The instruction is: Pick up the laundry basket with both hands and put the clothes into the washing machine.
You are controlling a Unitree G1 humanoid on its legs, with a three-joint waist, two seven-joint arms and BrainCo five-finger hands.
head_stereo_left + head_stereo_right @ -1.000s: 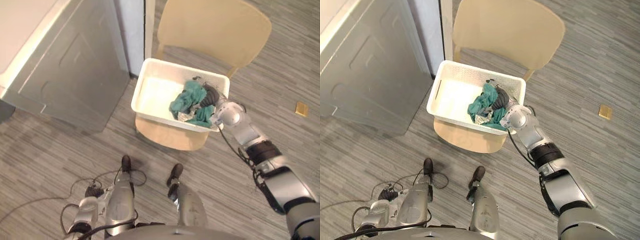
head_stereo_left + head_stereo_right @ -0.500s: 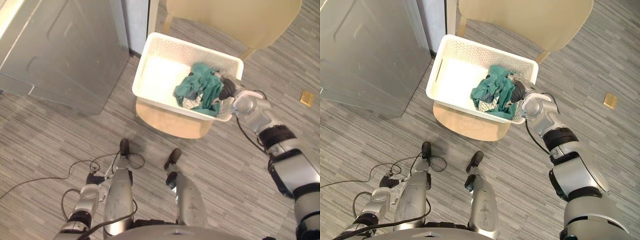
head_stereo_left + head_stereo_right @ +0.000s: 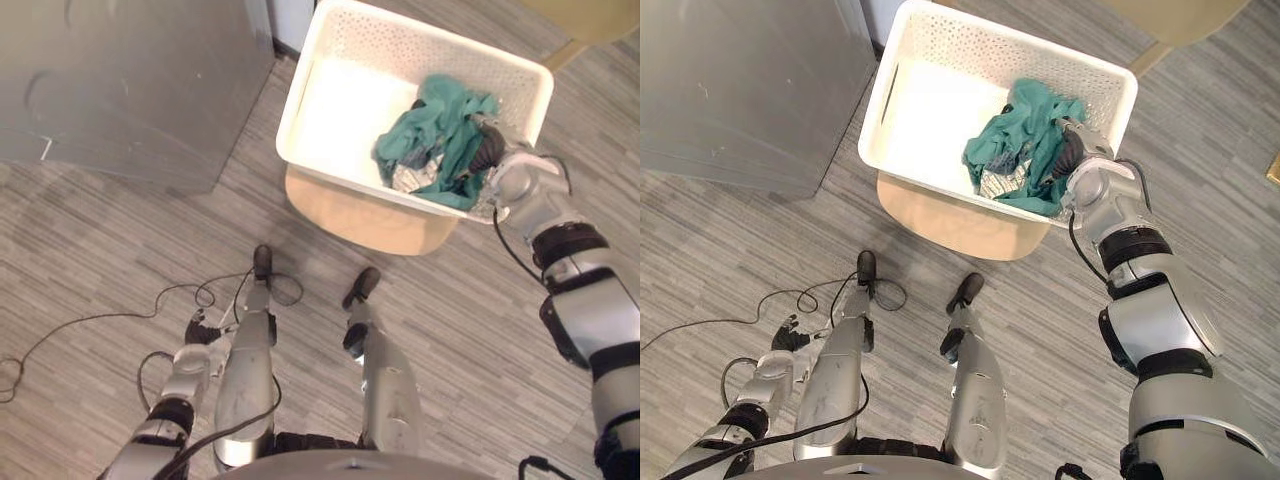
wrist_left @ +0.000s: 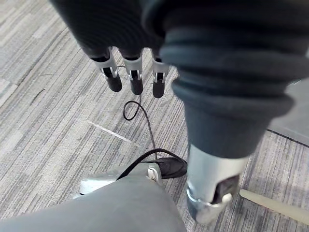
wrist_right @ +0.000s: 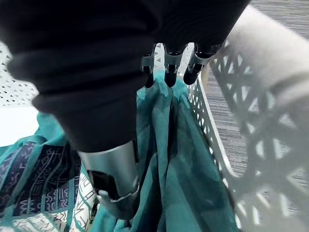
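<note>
The right hand [image 3: 486, 152] sits inside the laundry basket [image 3: 335, 176], fingers [image 5: 168, 77] loose, gripping nothing, tips at the teal clothes [image 3: 438, 132] heaped beneath it; the lattice wall [image 5: 251, 145] is just beside it; best to sink fingers and thumb deep into the bundle, clear of that lattice, before closing; the left hand [image 4: 133, 77] hangs slack, well apart.

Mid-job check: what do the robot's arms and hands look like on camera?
Both arms are silver-grey shells with black bands between segments. The right hand and left hand have a dark ribbed cover over back and wrist, silver fingers with dark tips, and a silver-ended thumb.
</note>
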